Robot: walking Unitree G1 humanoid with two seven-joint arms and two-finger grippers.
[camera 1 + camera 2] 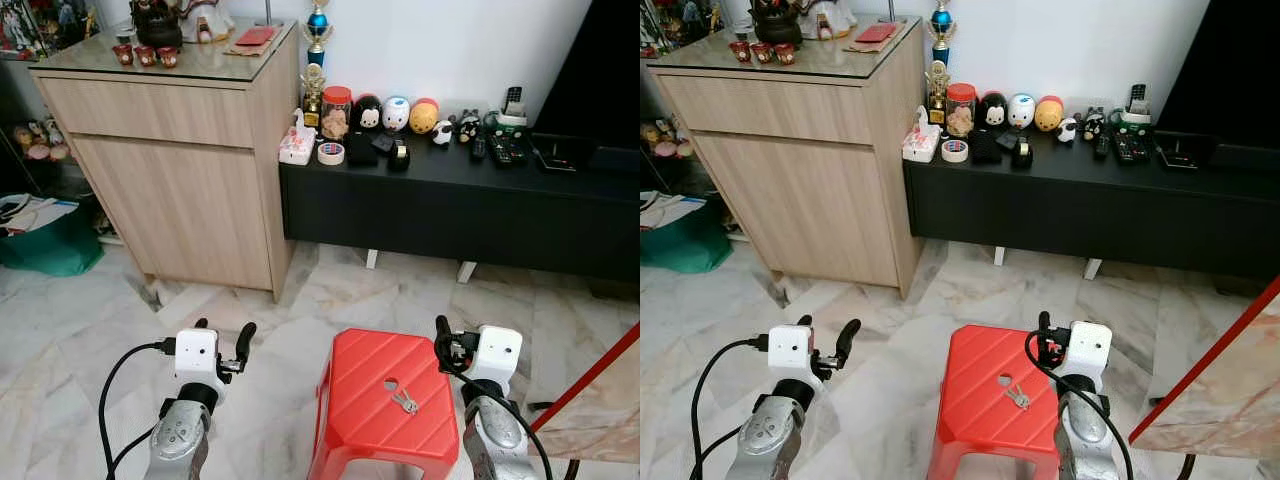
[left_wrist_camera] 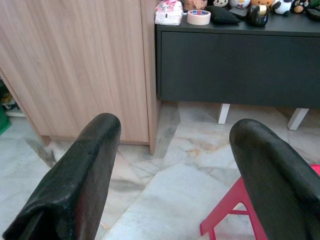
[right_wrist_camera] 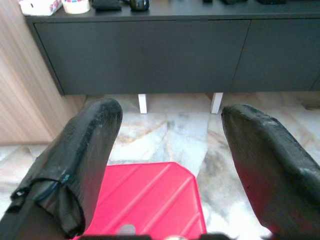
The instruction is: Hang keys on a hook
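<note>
A small bunch of silver keys (image 1: 403, 400) lies on top of a red plastic stool (image 1: 360, 420) on the marble floor just in front of me. My right gripper (image 1: 458, 342) hovers at the stool's right edge, a little beyond the keys. It is open, and the stool's top (image 3: 150, 200) shows between its fingers (image 3: 80, 150). My left gripper (image 1: 222, 332) hangs over bare floor left of the stool, also open with nothing in it. Its wide-spread fingers (image 2: 80, 170) point toward the wooden cabinet.
A tall light-wood cabinet (image 1: 180, 170) stands ahead on the left. A low black console (image 1: 450, 215) carries toy figures, a tape roll (image 1: 331, 153) and remotes. A green bag (image 1: 45, 245) sits far left. A red-edged marble slab (image 1: 600, 400) leans at the right.
</note>
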